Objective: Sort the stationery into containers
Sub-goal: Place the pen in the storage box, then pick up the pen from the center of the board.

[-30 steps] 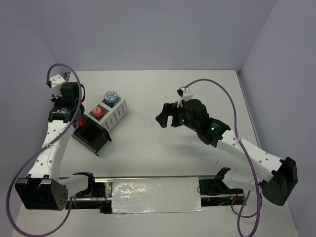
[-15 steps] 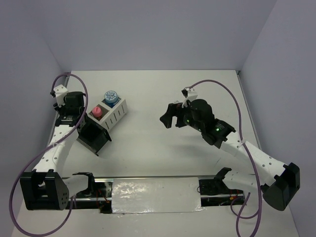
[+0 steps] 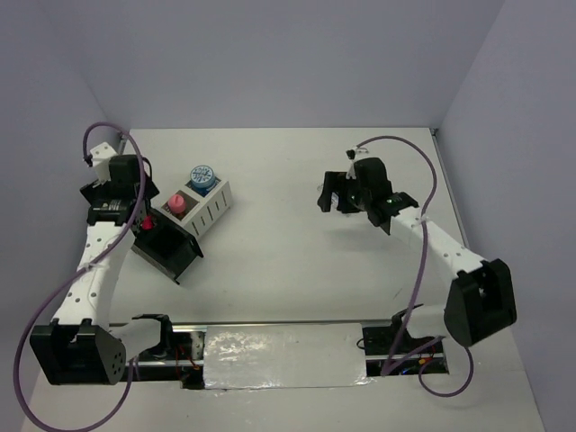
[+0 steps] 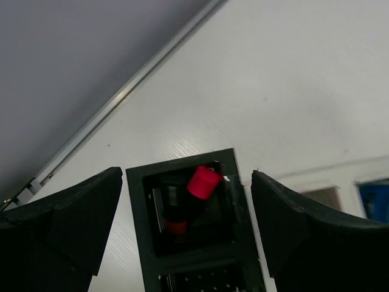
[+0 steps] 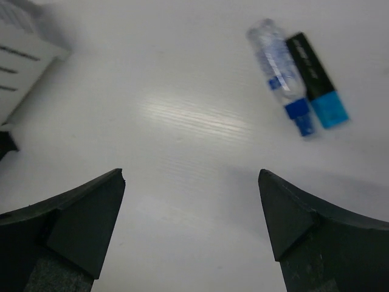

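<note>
Left claw (image 4: 186,176) spread at black organizer (image 4: 135,213); right claw (image 5: 191,176) spread, empty | risk: if you retreat carelessly, 1 finger clips the leaning highlighter (image 4: 203,181) and tips it out.

Bare table (image 3: 270,236) between black organizer (image 3: 167,248) and right hand (image 3: 329,194), apparently.

Two organizers (image 3: 214,214) (image 3: 180,261), one tape roll (image 3: 202,175), one pink tube (image 3: 177,204), one red-capped marker (image 4: 203,181), two blue-ended markers (image 5: 281,67) (image 5: 317,82)

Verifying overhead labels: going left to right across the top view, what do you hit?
left gripper → black organizer → white organizer → right gripper
</note>
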Motion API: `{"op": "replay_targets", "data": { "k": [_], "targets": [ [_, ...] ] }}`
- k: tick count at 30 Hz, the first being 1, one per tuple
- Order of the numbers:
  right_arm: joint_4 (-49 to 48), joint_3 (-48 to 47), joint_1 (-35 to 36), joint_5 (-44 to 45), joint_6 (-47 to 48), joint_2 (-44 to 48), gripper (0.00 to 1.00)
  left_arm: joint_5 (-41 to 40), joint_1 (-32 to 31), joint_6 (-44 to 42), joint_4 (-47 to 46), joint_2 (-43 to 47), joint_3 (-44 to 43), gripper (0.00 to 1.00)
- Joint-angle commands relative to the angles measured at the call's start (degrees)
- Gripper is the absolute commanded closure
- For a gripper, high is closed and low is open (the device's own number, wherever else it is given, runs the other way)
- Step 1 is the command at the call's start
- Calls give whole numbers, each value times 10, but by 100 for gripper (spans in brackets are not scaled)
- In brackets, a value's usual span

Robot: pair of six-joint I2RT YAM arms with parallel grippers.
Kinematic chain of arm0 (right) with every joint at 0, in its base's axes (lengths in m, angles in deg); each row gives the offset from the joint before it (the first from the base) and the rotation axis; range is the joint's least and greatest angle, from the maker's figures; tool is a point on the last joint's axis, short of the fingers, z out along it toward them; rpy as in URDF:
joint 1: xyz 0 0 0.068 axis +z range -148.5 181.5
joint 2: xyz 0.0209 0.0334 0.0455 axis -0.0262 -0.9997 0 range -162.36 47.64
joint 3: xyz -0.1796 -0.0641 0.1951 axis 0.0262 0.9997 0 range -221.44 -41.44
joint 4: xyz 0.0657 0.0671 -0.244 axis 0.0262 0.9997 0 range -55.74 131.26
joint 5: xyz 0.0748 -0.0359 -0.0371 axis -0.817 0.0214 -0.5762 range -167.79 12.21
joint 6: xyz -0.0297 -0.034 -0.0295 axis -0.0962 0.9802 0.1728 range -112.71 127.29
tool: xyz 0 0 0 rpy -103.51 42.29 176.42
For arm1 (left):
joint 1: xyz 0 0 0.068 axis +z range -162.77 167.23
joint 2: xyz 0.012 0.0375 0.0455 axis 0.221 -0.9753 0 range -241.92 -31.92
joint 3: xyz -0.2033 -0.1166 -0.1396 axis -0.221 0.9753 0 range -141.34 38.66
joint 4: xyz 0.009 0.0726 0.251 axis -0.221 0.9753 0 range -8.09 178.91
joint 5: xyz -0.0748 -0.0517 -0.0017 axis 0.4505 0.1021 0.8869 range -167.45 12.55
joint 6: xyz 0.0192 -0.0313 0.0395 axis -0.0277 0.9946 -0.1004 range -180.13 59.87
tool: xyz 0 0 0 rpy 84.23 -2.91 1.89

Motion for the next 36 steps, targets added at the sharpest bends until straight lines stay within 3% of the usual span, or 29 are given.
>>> {"op": "replay_targets", "data": {
  "k": [1,4,5,13,14,17,24,36],
  "targets": [
    [36,-43,-51,33,37,-51,3,104,2,23,97,-7,-79,1],
    [78,-105,-83,83,67,-129,16,193,-4,7,120,3,-77,1],
    [90,-123,-96,94,71,-149,28,231,-5,4,122,16,-74,1],
    [142,-276,-121,138,115,-306,37,383,-8,-32,134,85,-46,1],
    [149,-298,-122,135,120,-319,45,391,-9,-34,136,93,-45,1],
    [159,-318,-122,133,128,-354,52,405,-9,-40,152,107,-45,1],
    [163,-318,-122,101,137,-386,55,427,-10,-56,158,118,-35,1],
    [178,-314,-122,64,164,-439,51,466,-9,-67,140,110,-29,1]
  ]
}}
